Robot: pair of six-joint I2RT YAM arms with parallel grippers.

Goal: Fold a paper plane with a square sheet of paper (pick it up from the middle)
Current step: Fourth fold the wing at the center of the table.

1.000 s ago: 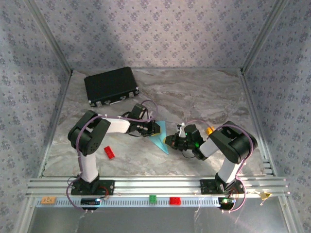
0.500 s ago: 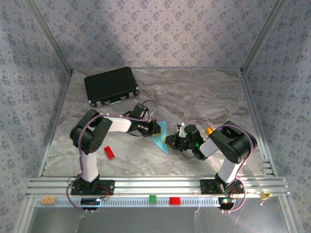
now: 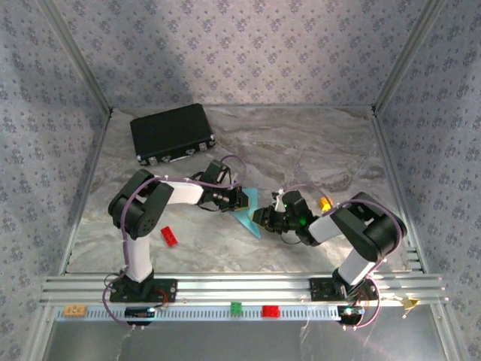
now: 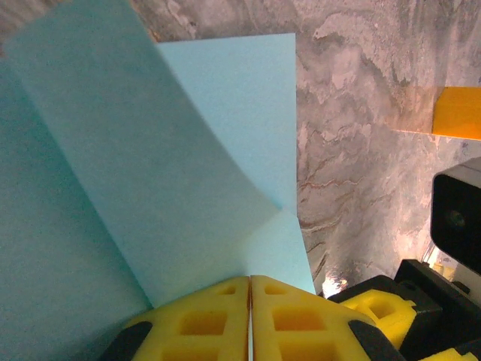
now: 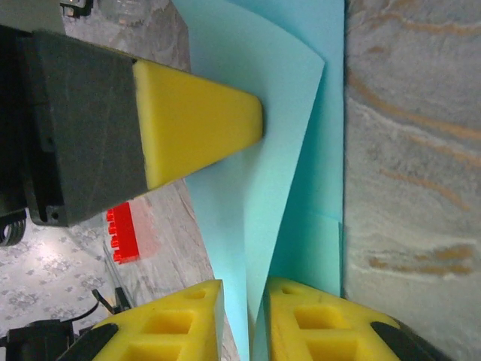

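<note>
The right arm's elbow has swung outward, and the right tool [image 5: 244, 289] has let its jaws part a little, with a raised fold of the light-blue paper [image 4: 188, 150] running between them. The left tool [image 4: 249, 282] is clamped shut on that paper, which stands half-folded between both tools, mid-tabletop [image 4: 361, 150]. A red brick [image 3: 169, 236] lies well apart, further left.

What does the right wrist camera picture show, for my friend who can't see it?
A folded light-blue paper rises, very close up, from the narrow gap between the yellow fingers of the right claw. The yellow tip of the left claw reaches in from the left and meets the paper, with a small red brick on the grey marbled table behind.
</note>
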